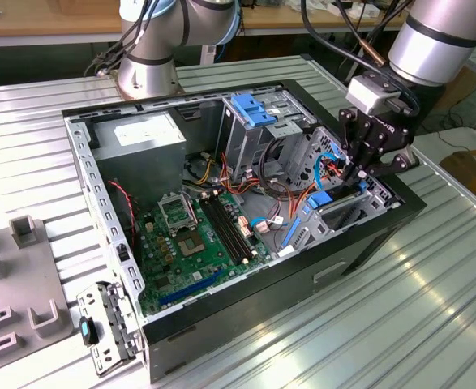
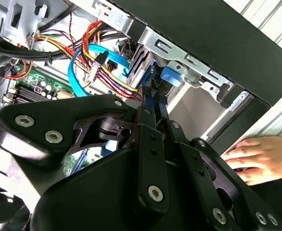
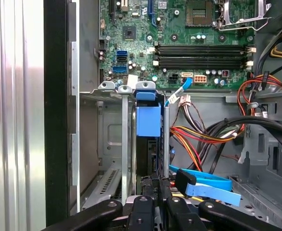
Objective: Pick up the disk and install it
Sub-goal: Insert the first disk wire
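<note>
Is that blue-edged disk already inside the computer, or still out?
Inside. In the first wrist view the disk stands on edge in the metal drive bay, with the gripper at its near end.

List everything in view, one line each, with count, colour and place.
Open black metal computer case: one, lying on the ribbed metal table.
Green motherboard: one, on the case floor.
Grey power supply box: one, in the case's far corner.
Blue plastic latch: one, atop the tall metal drive cage.
Flat dark disk with blue bracket: one, standing on edge in the bay slot, beneath the gripper.
Blue flat cable: one, beside the bay.
Person's hand: one, outside the case wall.
Black gripper: one, jaws narrow over the disk.
</note>
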`<state>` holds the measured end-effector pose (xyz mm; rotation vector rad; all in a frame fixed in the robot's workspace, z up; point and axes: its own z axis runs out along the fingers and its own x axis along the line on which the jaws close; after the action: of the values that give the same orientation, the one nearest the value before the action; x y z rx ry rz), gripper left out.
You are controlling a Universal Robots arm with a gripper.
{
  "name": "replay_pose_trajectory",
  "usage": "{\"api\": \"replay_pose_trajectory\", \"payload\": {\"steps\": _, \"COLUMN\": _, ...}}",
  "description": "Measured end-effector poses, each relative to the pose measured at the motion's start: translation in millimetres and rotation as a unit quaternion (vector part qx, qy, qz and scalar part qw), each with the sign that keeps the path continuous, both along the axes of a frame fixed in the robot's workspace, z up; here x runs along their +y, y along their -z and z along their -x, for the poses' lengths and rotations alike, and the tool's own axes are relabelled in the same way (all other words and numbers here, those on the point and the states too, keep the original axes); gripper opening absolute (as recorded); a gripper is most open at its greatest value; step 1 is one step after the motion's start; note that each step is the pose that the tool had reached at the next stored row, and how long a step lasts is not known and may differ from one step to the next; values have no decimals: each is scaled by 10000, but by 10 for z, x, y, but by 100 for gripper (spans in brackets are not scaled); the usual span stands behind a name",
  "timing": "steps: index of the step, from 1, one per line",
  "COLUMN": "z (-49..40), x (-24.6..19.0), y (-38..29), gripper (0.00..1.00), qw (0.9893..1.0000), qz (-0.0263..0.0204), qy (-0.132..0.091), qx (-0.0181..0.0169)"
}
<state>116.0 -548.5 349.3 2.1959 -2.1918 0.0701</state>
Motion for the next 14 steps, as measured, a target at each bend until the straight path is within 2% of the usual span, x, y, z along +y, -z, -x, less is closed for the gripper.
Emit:
{"api": "replay_pose_trajectory", "payload": {"steps": 8, "z": 0, "x": -16, "y": 4, "gripper": 16, "qw": 10000, "qz": 1, "qy": 1, "qx": -1}}
{"api": "replay_pose_trajectory", "payload": {"steps": 10, "z": 0, "x": -13, "y": 11, "gripper": 16, "qw": 10000, "qz": 0, "qy": 6, "qx": -1}}
{"api": "replay_pose_trajectory", "payload": {"steps": 12, "z": 0, "x": 12, "y": 12, "gripper": 16, "qw": 10000, "qz": 0, "qy": 33, "qx": -1}}
{"api": "replay_pose_trajectory", "payload": {"steps": 14, "z": 0, "x": 12, "y": 11, "gripper": 16, "qw": 10000, "qz": 0, "qy": 50, "qx": -1}}
